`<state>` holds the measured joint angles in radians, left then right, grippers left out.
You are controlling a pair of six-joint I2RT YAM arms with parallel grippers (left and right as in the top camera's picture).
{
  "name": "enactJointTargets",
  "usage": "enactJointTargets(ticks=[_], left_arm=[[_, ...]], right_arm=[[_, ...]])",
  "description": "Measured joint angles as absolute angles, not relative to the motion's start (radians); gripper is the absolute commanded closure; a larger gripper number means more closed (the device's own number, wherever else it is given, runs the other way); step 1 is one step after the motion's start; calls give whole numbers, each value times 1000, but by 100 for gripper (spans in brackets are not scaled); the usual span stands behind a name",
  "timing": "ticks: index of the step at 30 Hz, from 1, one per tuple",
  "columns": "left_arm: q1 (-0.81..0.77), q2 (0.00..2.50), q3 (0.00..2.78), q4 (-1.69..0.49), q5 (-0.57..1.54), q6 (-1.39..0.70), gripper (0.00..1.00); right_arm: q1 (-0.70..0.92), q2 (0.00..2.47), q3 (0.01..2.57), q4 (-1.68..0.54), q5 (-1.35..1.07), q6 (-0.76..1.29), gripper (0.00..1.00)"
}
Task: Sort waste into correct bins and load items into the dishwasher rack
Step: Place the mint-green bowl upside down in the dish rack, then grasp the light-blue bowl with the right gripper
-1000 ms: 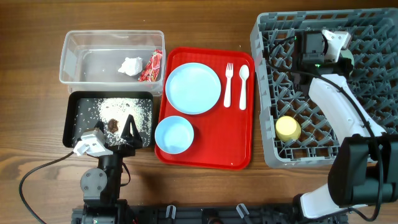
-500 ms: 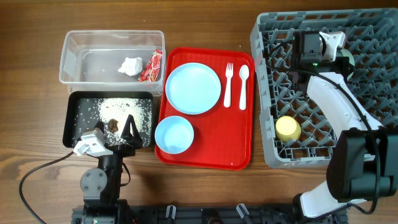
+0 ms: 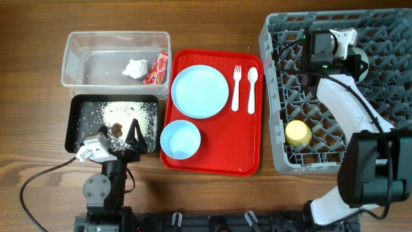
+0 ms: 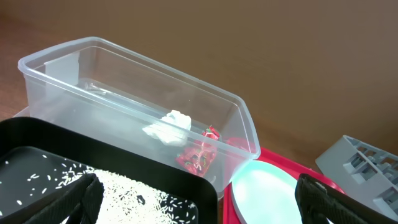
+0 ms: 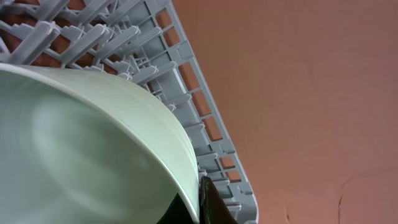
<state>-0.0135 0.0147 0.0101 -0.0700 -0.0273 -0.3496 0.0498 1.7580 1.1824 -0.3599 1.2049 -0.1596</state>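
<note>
Two bins stand at the left of the table. The clear plastic rectangular tub [image 3: 71, 61] holds a crumpled white tissue [image 3: 135, 67] and a small red sauce packet [image 3: 156, 69]. Just in front of it, the shallow black rectangular tray [image 3: 76, 125] carries white rice-like crumbs [image 3: 122, 111] and brown food scraps [image 3: 118, 129]. The left gripper [image 4: 199, 208] hangs over this tray with its fingers spread wide and nothing between them.

On the flat red serving tray [image 3: 215, 161] lie a pale blue plate [image 3: 200, 91], a pale blue bowl [image 3: 179, 139], a white plastic fork [image 3: 236, 87] and a white plastic spoon [image 3: 252, 87].

The large grey plastic rack [image 3: 277, 154] has a small yellow cup [image 3: 297, 133] near its front. At the far side of the rack, the right gripper [image 5: 194, 202] is clamped on the rim of a mint green bowl [image 5: 81, 143].
</note>
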Motion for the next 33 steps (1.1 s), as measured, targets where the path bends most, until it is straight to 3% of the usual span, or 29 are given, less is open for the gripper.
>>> enactJointTargets(ticks=[10, 24, 28, 30, 31, 33], left_arm=[[-14, 15, 10, -70, -27, -350, 0], [-14, 15, 10, -70, -27, -350, 0], [-14, 15, 10, -70, -27, -350, 0], [-14, 15, 10, -70, -27, -350, 0], [-14, 15, 10, -70, -27, -350, 0], [-14, 15, 10, -70, -27, -350, 0]], right_arm=[[70, 1766, 1182, -331, 1325, -196, 96], [150, 1766, 1142, -455, 1303, -210, 96], [157, 1766, 1139, -581, 1317, -166, 89], [165, 1765, 1139, -617, 1320, -126, 76], [173, 1765, 1139, -636, 1312, -110, 62], [192, 1765, 1134, -648, 1258, -102, 51]])
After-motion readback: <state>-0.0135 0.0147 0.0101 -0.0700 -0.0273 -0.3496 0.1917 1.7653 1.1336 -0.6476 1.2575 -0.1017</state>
